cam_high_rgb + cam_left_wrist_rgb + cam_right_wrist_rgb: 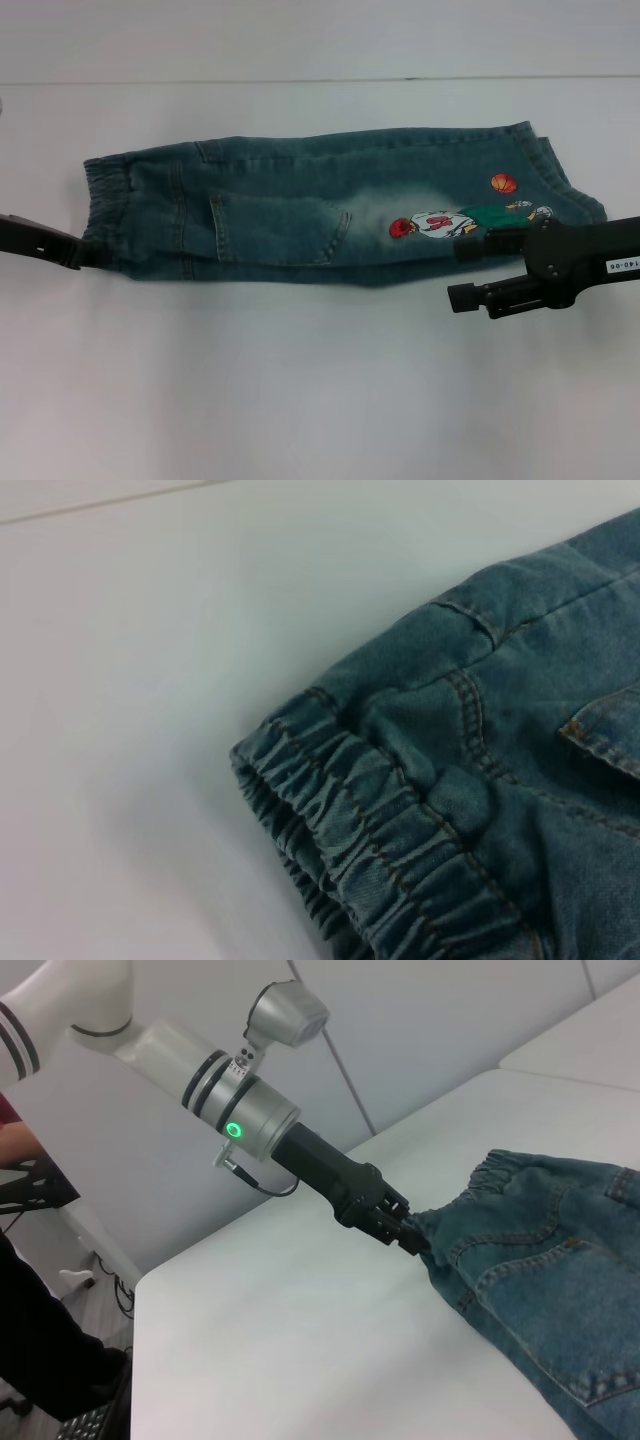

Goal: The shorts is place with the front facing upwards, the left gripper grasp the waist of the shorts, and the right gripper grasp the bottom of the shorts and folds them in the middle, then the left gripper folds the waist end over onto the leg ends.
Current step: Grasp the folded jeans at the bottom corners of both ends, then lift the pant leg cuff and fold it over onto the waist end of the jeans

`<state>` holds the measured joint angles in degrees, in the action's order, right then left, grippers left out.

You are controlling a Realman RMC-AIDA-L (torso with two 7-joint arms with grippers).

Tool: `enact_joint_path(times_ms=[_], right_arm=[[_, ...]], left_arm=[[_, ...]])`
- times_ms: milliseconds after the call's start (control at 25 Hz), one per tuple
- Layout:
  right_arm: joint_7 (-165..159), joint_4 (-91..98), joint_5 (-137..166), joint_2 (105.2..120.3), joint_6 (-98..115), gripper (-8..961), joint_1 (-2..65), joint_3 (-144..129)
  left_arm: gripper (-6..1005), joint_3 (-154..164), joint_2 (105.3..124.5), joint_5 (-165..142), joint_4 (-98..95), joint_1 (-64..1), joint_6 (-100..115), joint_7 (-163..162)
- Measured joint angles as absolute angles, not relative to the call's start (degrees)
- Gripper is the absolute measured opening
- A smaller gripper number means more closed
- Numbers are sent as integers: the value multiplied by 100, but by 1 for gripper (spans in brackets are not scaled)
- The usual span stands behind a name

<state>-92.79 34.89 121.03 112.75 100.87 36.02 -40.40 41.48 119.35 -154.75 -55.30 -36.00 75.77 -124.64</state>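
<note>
Lying folded lengthwise on the white table (300, 400), your shorts (330, 215) stretch flat. The left gripper (415, 1240) is closing on the waist (100, 200); the right gripper (475, 272) hangs open-jawed, empty, beside the leg ends (565, 185).

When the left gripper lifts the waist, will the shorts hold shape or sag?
Probably sag: the shorts lie flat and folded lengthwise, soft denim. The gathered waist looks bulky, so the left gripper likely keeps hold. The doubled cloth may slide apart when swung over.
</note>
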Motion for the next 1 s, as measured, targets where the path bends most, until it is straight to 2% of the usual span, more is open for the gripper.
enact_joint_path(times_ms=[280, 720, 960, 1000], right_arm=[[-9281, 3489, 12103, 11275, 10057, 906, 3613, -4047], [-9231, 3489, 12103, 11323, 10009, 901, 3625, -4062], [-9219, 3489, 12109, 11357, 9803, 898, 3628, -4060], [-9181, 3489, 12121, 11387, 9701, 862, 3626, -4085]], left_arm=[[143, 4148, 11918, -15464, -5536, -3605, 7599, -12438], [54, 4066, 11882, -15066, -6070, -3531, 8217, -12307], [54, 4023, 11793, -14619, -6414, -3476, 8664, -12296], [54, 4003, 11777, -14559, -6436, -3478, 8731, -12294]])
